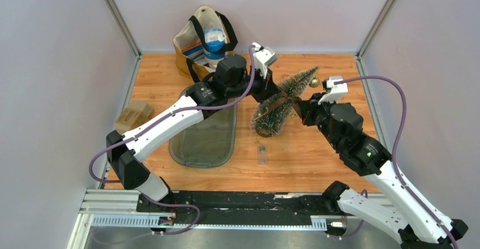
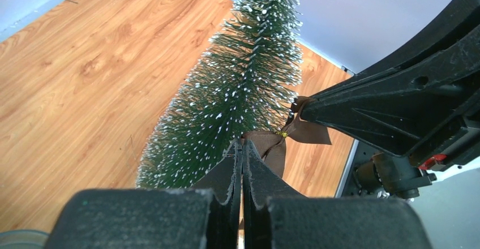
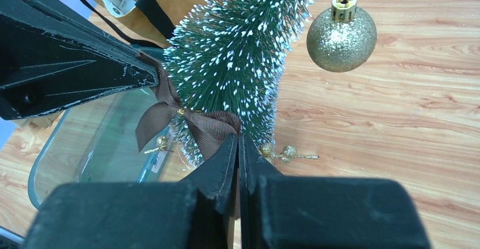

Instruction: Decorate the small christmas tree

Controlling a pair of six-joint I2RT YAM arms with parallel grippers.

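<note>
While the two arms meet over the wooden table (image 1: 300,158), the small Christmas tree (image 1: 281,101) leans between them with its tip toward the far right corner. Whether its base rests on the wood cannot be told. A brown ribbon bow (image 3: 195,123) lies across its lower branches, and each gripper has one tail of it. The left gripper (image 2: 242,150) has its fingers pressed together on the ribbon's end. The right gripper (image 3: 238,141) pinches the opposite tail the same way, with only ribbon between its fingers. A gold bauble (image 3: 341,39) hangs on a thread beside the upper branches. A gold sprig (image 3: 286,154) lies on the table just beside the tree's base.

At the back edge stands a tan tote bag (image 1: 189,39) with its mouth open. A blue-and-white package (image 1: 215,41) stands upright inside it, with flat coloured things beside it, too small to name. A clear oval tray (image 1: 209,141) lies flat to the left of the tree, partly under the left arm. Two small cardboard boxes (image 1: 133,117) sit by the left wall. A small clear packet (image 1: 261,154) lies on the table near the tree's base.
</note>
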